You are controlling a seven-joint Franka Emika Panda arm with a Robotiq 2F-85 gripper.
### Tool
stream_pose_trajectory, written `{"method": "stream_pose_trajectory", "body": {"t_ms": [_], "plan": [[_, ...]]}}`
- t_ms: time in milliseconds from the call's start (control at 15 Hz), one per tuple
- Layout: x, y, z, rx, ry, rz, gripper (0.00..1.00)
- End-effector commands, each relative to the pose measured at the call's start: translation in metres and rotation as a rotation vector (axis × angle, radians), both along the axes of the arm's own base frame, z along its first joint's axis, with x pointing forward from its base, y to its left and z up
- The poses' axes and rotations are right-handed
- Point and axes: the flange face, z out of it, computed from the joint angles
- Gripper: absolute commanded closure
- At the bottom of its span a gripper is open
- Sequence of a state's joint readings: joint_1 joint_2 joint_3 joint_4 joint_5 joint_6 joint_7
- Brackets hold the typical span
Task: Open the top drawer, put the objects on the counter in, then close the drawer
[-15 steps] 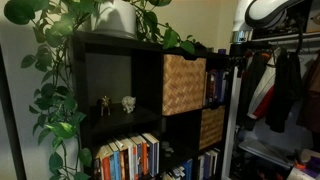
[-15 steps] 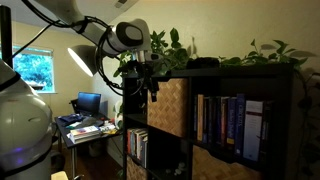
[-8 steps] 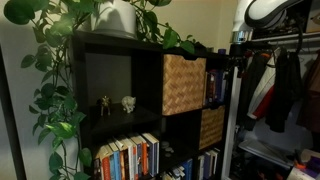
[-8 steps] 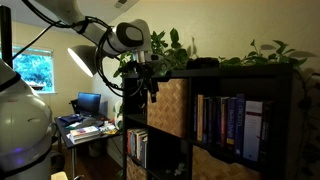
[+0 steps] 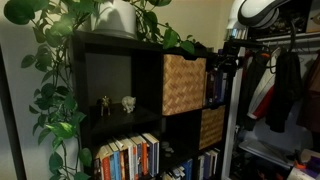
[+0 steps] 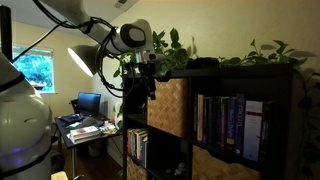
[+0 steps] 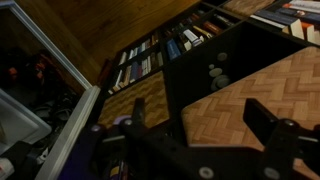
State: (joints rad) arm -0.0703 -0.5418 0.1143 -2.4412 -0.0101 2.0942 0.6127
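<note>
The top drawer is a light tan wicker bin, seen in both exterior views (image 5: 184, 84) (image 6: 170, 104) and in the wrist view (image 7: 262, 84). It sits pushed into its cubby in the dark bookshelf. The counter (image 5: 120, 40) (image 6: 250, 67) is the shelf's black-brown top board. A dark flat object (image 6: 205, 62) lies on it among plant leaves. My gripper (image 5: 224, 64) (image 6: 148, 82) (image 7: 200, 118) is open and empty. It hovers just in front of the bin's front, near the bin's outer edge, with the woven face showing between its fingers.
A darker wicker bin (image 5: 211, 127) (image 7: 140, 100) sits in the cubby diagonally below the top bin. Small figurines (image 5: 116, 103) stand in the cubby next to the top bin. Books (image 5: 128, 157) fill the lower shelves. A potted trailing plant (image 5: 115, 17) stands on the top board. Clothes (image 5: 280, 85) hang beside the shelf.
My gripper has shifted slightly closer to the shelf front. The bin and the rest of the shelf have not moved.
</note>
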Motion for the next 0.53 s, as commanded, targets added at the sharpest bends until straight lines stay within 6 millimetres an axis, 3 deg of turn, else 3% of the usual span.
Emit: {"method": "stream_pose_trajectory", "body": {"t_ms": [0,467], "plan": [[0.012,0.001,0.016,0.082,-0.050,-0.168,0.00],[0.030,0.015,0.036,0.262,-0.236,-0.404,0.00]]}}
